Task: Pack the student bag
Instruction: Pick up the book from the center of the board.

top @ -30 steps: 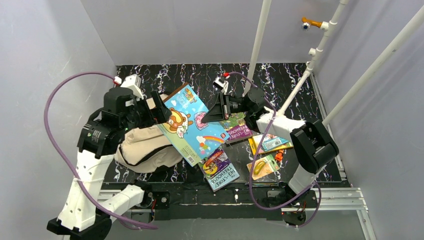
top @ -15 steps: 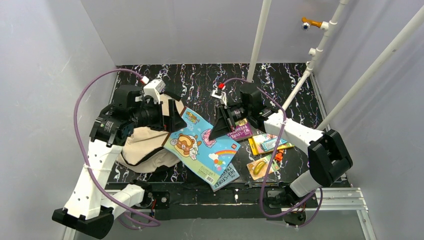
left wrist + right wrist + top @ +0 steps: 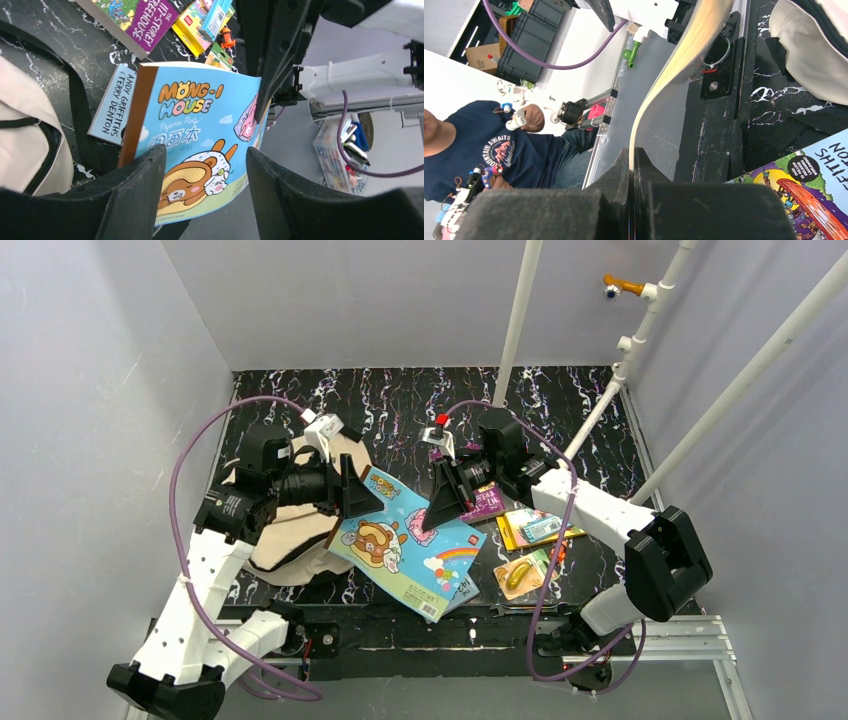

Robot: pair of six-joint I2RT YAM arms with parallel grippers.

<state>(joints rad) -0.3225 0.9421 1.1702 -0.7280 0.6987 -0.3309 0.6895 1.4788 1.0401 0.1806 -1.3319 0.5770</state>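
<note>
The beige student bag (image 3: 290, 530) lies slumped at the left with a thin black strap; it also shows in the left wrist view (image 3: 25, 130) and the right wrist view (image 3: 819, 55). My right gripper (image 3: 432, 520) is shut on the far edge of a blue "Mong-I House" picture book (image 3: 410, 545) and holds it tilted above the table. In the right wrist view the fingers (image 3: 619, 175) pinch the thin book edge (image 3: 674, 65). My left gripper (image 3: 350, 495) is open at the book's left end, next to the bag. In the left wrist view the book (image 3: 200, 125) lies beyond the open gripper (image 3: 205, 200).
A purple Treehouse book (image 3: 487, 502) lies behind the right gripper, and another (image 3: 462, 590) lies partly under the blue book. Yellow packets (image 3: 535, 525) and a banana packet (image 3: 520, 575) lie at the right. White poles (image 3: 520, 310) rise at the back right.
The blue book has come down and toward the near edge with the right gripper. The left gripper has moved right and nearer, staying by the book's left end.
</note>
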